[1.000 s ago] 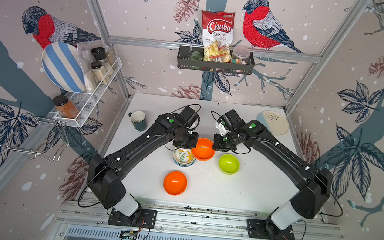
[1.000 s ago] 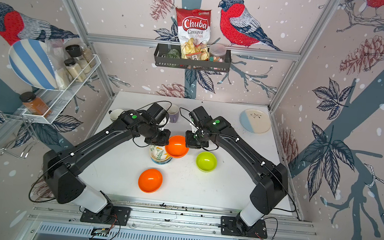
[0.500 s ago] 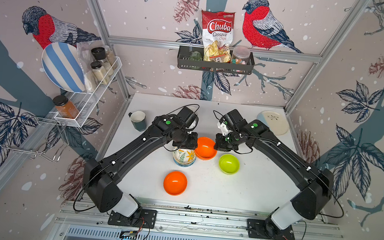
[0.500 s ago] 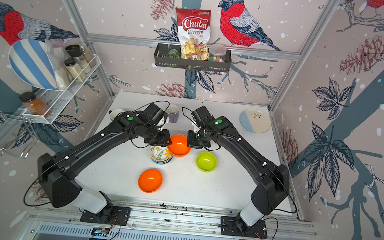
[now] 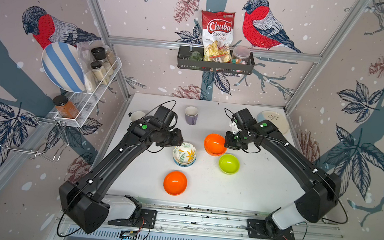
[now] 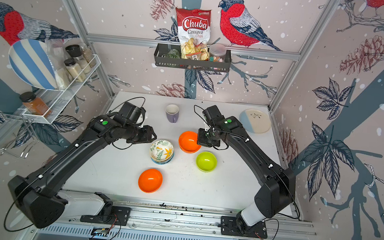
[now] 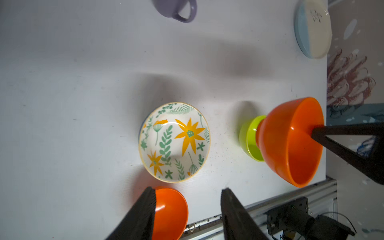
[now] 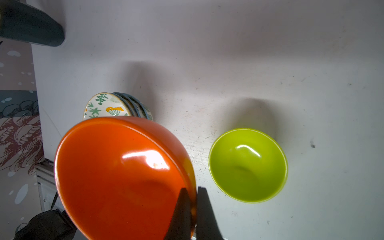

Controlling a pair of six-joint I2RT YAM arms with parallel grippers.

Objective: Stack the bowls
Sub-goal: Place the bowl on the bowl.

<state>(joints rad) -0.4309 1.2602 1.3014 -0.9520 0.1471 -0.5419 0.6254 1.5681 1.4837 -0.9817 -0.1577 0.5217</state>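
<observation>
Several patterned bowls sit nested in a stack (image 5: 184, 154) (image 6: 161, 151) mid-table, a leaf-and-flower bowl (image 7: 174, 141) on top. My left gripper (image 5: 179, 137) (image 7: 187, 199) hangs just left of the stack, open and empty. My right gripper (image 5: 228, 143) (image 8: 193, 199) is shut on the rim of an orange bowl (image 5: 215, 144) (image 8: 120, 176), holding it tilted to the right of the stack. A lime green bowl (image 5: 229, 163) (image 8: 247, 166) rests in front of the held bowl. A second orange bowl (image 5: 175, 182) (image 7: 170, 209) lies nearer the front edge.
A purple mug (image 5: 191, 115) stands at the back centre. A dark mug (image 5: 137, 115) is partly hidden behind my left arm. A blue-and-cream plate (image 5: 274, 120) lies in the back right corner. Wall racks hang at the left and the back.
My left gripper has opened and pulled back to the left, leaving the orange bowl to my right gripper. My right gripper has shifted slightly right with the orange bowl still in it.
</observation>
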